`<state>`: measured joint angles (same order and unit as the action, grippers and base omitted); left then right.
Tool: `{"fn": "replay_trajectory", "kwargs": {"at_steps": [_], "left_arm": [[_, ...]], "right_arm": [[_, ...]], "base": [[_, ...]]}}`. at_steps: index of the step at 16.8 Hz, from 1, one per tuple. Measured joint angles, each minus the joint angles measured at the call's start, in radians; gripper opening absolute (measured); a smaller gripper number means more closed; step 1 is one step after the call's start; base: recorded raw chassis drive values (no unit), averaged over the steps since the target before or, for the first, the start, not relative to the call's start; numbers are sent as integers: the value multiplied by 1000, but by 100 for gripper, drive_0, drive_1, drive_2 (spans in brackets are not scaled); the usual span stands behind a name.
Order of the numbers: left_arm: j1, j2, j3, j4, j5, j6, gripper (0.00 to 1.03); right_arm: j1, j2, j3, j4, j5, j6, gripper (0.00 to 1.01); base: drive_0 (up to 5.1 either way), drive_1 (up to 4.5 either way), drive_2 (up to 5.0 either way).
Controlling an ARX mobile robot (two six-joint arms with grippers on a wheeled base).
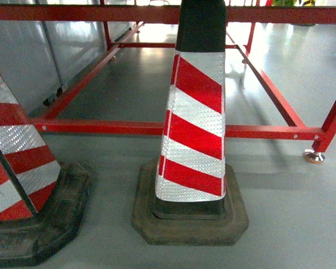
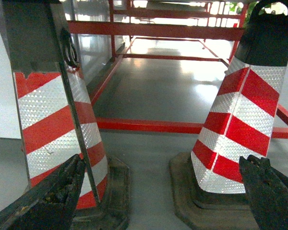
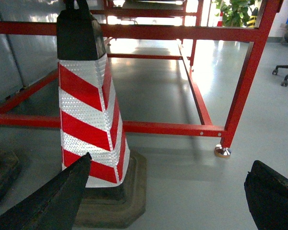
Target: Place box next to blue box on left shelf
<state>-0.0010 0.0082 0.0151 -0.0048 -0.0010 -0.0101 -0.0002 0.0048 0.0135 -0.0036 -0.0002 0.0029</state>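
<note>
The box, the blue box and the left shelf are out of view in all three views. My left gripper (image 2: 162, 163) is open and empty, low over the grey floor, its dark fingers (image 2: 53, 196) framing the gap between two striped cones. My right gripper (image 3: 170, 160) is open too, with nothing between its fingers (image 3: 273, 196); one cone stands just beyond its left finger. Neither gripper shows in the head view.
A red-and-white traffic cone (image 1: 195, 123) on a black rubber base stands straight ahead, a second cone (image 1: 17, 162) at the left. Behind them runs a low red steel frame (image 1: 112, 128) with a levelling foot (image 1: 314, 156). Grey panels (image 1: 33, 50) line the left; a chair base (image 3: 285, 74) stands far right.
</note>
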Motion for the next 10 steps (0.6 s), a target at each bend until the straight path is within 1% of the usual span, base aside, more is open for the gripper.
{"fn": "replay_trajectory", "kwargs": {"at_steps": [10], "left_arm": [[0,0,0,0,0,0,98]], "right_arm": [[0,0,0,0,0,0,98]], "base": [[0,0,0]]}}
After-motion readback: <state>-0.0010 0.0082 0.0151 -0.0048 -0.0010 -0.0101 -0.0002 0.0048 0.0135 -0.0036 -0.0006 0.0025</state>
